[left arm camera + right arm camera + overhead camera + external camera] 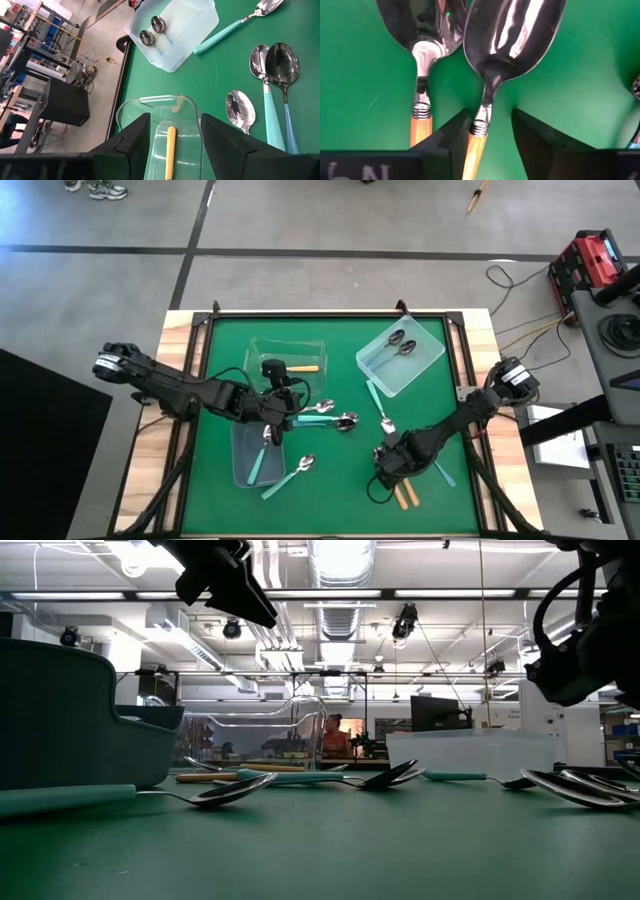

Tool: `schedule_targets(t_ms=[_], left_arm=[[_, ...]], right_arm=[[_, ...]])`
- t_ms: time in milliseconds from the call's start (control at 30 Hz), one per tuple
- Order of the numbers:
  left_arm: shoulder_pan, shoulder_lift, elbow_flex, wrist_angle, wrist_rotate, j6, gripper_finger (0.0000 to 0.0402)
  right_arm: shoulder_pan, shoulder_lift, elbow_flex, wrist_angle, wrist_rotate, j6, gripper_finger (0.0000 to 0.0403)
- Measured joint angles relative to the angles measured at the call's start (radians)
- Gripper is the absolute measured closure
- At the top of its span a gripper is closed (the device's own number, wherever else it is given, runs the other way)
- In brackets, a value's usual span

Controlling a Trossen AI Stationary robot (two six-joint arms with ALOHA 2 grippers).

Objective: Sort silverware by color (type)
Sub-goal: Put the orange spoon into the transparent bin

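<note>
In the high view my left gripper (pixel 280 375) hovers open over a clear bin (pixel 262 348) that holds one orange-handled spoon (pixel 306 368). In the left wrist view that spoon (pixel 170 150) lies below the left gripper (pixel 175 120), between its spread fingers and untouched. My right gripper (pixel 392 465) is low over two orange-handled spoons (pixel 403 496) lying side by side near the table's near edge. In the right wrist view my right gripper (pixel 490 125) is open, with one finger on each side of one spoon's neck (pixel 485 100). The second orange spoon (pixel 422 55) lies just beside it. My right gripper comes down from above with its fingers across the orange spoon's handle, beside the ferrule (pixel 480 127). One finger (pixel 452 137) stands right against the ferrule; I cannot tell whether it touches. The spoon lies flat on the green mat.
Several teal spoons (pixel 335 415) lie loose mid-table, and another (pixel 290 477) lies nearer the near edge. A bluish bin (pixel 243 442) holds a teal spoon (pixel 265 462). The far-right bin (pixel 432 360) holds two teal-handled spoons (pixel 402 343). One teal spoon (pixel 378 402) lies beside that bin.
</note>
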Motion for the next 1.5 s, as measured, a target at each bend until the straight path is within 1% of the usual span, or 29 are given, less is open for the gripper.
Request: schedule_targets(t_ms=[300, 467, 767, 933, 1100, 1367, 1433, 1500], left_arm=[[0.000, 0.000, 0.000, 0.001, 0.000, -0.011, 0.0244], [0.000, 0.000, 0.000, 0.001, 0.000, -0.021, 0.0244], [0.000, 0.000, 0.000, 0.001, 0.000, -0.027, 0.0244], [0.000, 0.000, 0.000, 0.001, 0.000, -0.027, 0.0244], [0.000, 0.000, 0.000, 0.002, 0.000, -0.027, 0.0244], [0.000, 0.000, 0.000, 0.002, 0.001, -0.027, 0.0244], [0.000, 0.000, 0.000, 0.002, 0.019, -0.027, 0.0244], [0.000, -0.002, 0.000, 0.002, 0.090, -0.022, 0.0244]], right_arm=[[0.000, 0.001, -0.001, -0.006, 0.010, 0.030, 0.0339], [0.000, 0.001, -0.001, -0.001, 0.013, 0.031, 0.0361], [0.000, -0.004, -0.002, -0.003, 0.014, 0.021, 0.0365], [-0.001, -0.040, -0.005, -0.047, 0.032, 0.021, 0.0366], [0.000, -0.088, -0.004, -0.050, 0.050, 0.015, 0.0366], [-0.001, -0.108, -0.004, -0.053, 0.066, 0.003, 0.0367], [-0.001, -0.109, -0.004, -0.053, 0.064, -0.003, 0.0367], [-0.001, -0.112, -0.004, -0.051, 0.063, -0.010, 0.0367]])
